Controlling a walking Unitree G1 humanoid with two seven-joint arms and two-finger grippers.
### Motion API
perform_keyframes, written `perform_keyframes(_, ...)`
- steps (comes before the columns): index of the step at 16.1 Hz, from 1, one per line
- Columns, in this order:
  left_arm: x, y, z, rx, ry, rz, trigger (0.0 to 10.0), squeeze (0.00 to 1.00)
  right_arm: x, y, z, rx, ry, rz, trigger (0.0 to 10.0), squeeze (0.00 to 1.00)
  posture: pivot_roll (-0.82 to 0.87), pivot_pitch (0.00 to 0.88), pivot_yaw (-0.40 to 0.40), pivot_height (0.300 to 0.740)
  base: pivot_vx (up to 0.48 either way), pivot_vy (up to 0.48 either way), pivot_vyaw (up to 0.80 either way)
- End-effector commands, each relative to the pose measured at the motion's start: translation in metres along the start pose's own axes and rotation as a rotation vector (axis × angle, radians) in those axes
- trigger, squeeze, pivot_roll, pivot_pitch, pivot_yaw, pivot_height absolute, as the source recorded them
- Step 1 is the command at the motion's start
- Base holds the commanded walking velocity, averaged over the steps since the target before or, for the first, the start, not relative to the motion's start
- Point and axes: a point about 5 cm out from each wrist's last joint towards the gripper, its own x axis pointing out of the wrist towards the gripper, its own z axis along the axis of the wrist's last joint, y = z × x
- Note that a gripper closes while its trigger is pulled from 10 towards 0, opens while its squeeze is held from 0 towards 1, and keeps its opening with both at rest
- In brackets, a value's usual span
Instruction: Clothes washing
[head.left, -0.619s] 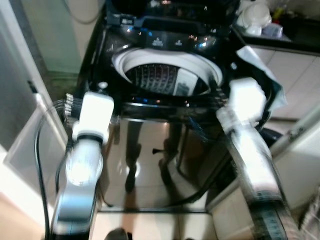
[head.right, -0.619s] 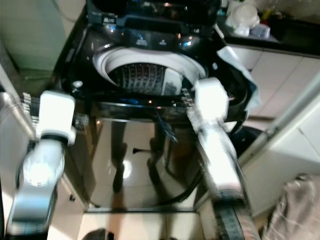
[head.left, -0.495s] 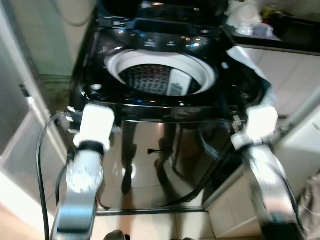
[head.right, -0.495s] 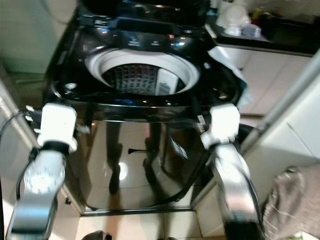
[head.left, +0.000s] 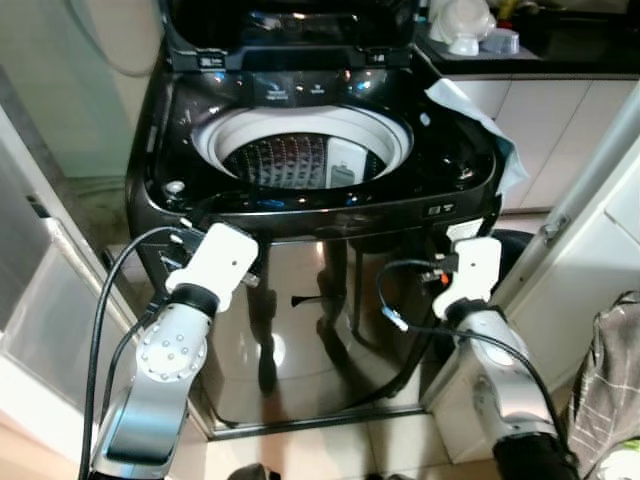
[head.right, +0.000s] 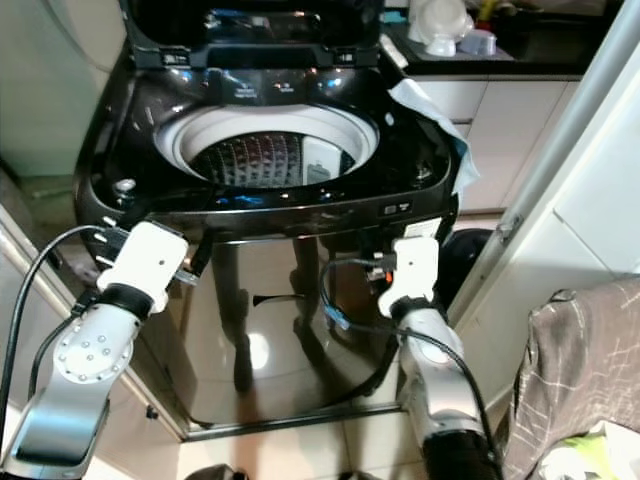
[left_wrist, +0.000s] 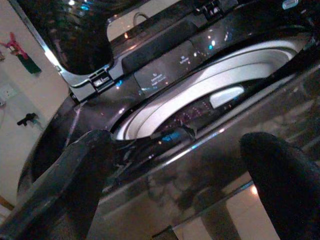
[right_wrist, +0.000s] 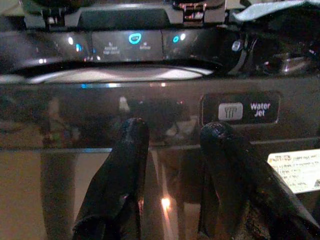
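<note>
Left eye view puts the glossy black top-loading washing machine (head.left: 320, 190) before me, lid up, drum bare. My left gripper (left_wrist: 180, 165) hangs at its front panel, jaws wide apart; right gripper (right_wrist: 175, 165) likewise, slightly parted. A pale blue cloth (head.left: 480, 120) drapes its right corner.

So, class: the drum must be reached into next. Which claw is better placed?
Probably the left claw: fingers wide apart, pointing over the washer's front rim toward the drum. The right claw faces the front panel lower down.
</note>
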Motion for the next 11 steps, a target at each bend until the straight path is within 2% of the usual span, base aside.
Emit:
perform_keyframes(1,0.004,0.003,0.002,-0.023,-0.013,0.021,10.0,0.00,0.003,0.002,0.003,-0.001,-0.019,-0.004,10.0,0.00,0.09,0.000,0.039,0.740,0.000,0.000,0.00)
perform_keyframes(2,0.007,0.002,-0.010,-0.123,0.043,0.100,10.0,0.00,0.006,0.005,0.002,0.026,-0.011,-0.014,10.0,0.00,0.08,0.000,0.024,0.740,0.000,0.000,0.00)
perform_keyframes(5,0.010,-0.003,-0.021,-0.238,0.106,0.171,10.0,0.00,0.015,-0.002,0.008,0.027,-0.010,-0.018,10.0,0.00,0.06,0.000,-0.004,0.740,0.000,0.000,0.00)
perform_keyframes(8,0.014,-0.004,-0.017,-0.284,0.075,0.203,10.0,0.00,0.032,0.001,0.021,0.026,-0.037,0.012,10.0,0.00,0.06,0.000,-0.019,0.740,0.000,0.000,0.00)
perform_keyframes(11,0.015,-0.003,-0.016,-0.289,0.065,0.223,10.0,0.00,0.035,0.002,0.019,0.019,-0.026,0.030,10.0,0.00,0.06,0.000,-0.019,0.740,0.000,0.000,0.00)
